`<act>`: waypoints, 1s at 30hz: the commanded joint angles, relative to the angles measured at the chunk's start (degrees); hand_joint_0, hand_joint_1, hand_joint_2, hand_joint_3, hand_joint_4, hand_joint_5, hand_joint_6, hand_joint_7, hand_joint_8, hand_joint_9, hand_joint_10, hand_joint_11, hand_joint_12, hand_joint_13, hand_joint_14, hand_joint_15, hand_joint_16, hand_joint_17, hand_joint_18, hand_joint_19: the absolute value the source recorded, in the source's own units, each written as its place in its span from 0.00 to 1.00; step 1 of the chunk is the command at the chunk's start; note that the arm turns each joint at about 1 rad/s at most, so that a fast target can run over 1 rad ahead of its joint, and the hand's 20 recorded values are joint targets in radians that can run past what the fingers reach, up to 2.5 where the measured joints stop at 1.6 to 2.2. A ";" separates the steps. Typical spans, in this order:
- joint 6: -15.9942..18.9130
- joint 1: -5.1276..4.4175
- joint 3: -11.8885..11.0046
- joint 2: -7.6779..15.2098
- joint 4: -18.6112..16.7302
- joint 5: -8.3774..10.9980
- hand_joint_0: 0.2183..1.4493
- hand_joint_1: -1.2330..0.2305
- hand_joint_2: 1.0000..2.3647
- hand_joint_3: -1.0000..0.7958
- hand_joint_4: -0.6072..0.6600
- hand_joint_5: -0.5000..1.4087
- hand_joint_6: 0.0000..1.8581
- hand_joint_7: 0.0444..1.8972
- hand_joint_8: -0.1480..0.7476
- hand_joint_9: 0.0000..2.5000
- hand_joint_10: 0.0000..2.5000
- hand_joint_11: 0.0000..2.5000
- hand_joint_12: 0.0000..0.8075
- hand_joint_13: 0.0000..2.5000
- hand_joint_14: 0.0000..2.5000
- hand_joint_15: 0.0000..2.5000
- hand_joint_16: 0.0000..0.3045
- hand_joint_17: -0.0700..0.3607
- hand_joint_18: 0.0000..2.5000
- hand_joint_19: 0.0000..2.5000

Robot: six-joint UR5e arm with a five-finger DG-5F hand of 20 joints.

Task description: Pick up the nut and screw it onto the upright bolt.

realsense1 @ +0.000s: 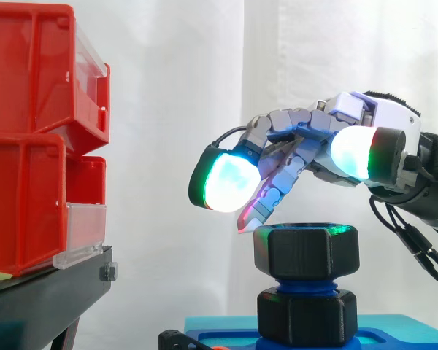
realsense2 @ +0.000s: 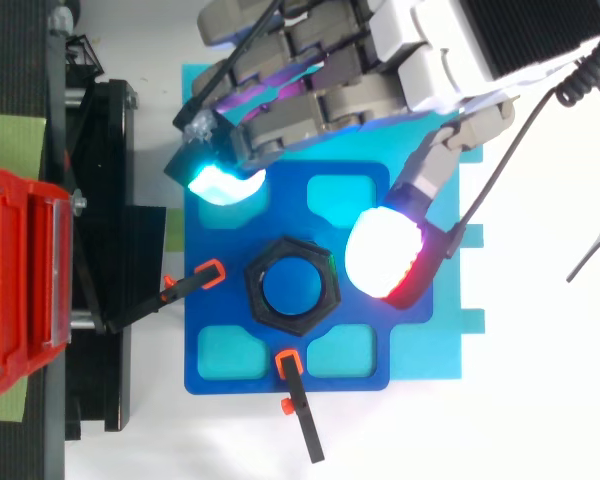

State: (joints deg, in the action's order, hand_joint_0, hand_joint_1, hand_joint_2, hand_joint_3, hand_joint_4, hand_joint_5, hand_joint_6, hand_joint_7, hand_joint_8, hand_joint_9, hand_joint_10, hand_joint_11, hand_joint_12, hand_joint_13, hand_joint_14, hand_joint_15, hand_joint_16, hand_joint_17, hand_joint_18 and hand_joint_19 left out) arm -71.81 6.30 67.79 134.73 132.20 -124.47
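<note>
Hand open over the nut, which sits on top of the upright bolt.

In the side view the black hex nut (realsense1: 306,251) rests on the blue bolt (realsense1: 306,283), with 1 lower black hex collar (realsense1: 306,317) beneath it on the blue fixture plate (realsense2: 375,310). The hand (realsense1: 328,120) hovers above, its fingers loosely spread and gripping nothing. 1 slim fingertip hangs just above the nut's left top edge, and contact cannot be judged. From above, the hand comes in from 1 o'clock. A cyan-glowing pad (realsense2: 220,185) lies at 11 o'clock of the nut and a white-red pad (realsense2: 385,250) at 3 o'clock, both outside its ring. 2 orange-tipped clamps (realsense2: 210,272) sit at 9 and 6 o'clock of the nut. Red bins (realsense1: 29,146) stand on a black stand (realsense1: 51,292) far out at 9 o'clock.
</note>
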 commanded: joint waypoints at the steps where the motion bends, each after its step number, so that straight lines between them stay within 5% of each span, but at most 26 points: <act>1: -0.17 -0.67 0.06 0.01 0.95 1.25 0.21 0.71 0.00 0.28 0.61 0.24 0.27 0.39 0.37 0.44 0.00 0.00 0.19 0.30 0.00 0.00 0.07 0.28 0.21 0.02; 8: -0.17 -2.78 0.06 0.01 3.06 3.80 0.21 0.70 0.00 0.28 0.62 0.24 0.27 0.39 0.38 0.45 0.00 0.00 0.19 0.31 0.00 0.00 0.07 0.28 0.22 0.03; 17: -0.17 -4.27 0.06 0.01 5.00 4.24 0.21 0.70 0.00 0.28 0.62 0.24 0.27 0.39 0.39 0.45 0.00 0.00 0.19 0.31 0.00 0.00 0.07 0.28 0.22 0.03; 24: -1.14 -4.80 0.33 0.01 8.60 4.59 0.21 0.70 0.00 0.28 0.63 0.24 0.27 0.42 0.40 0.45 0.00 0.00 0.19 0.31 0.00 0.00 0.07 0.28 0.23 0.04; 30: -2.19 -4.89 1.73 0.01 7.90 4.85 0.22 0.70 0.00 0.28 0.64 0.24 0.27 0.46 0.40 0.46 0.00 0.00 0.20 0.32 0.00 0.00 0.07 0.27 0.23 0.04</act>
State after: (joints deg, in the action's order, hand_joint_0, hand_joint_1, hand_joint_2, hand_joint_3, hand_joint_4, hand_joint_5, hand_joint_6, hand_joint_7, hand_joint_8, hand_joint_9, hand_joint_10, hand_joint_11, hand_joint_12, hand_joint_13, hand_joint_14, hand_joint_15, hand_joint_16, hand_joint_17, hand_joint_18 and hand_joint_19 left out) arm -73.60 1.44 68.76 134.74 140.44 -119.72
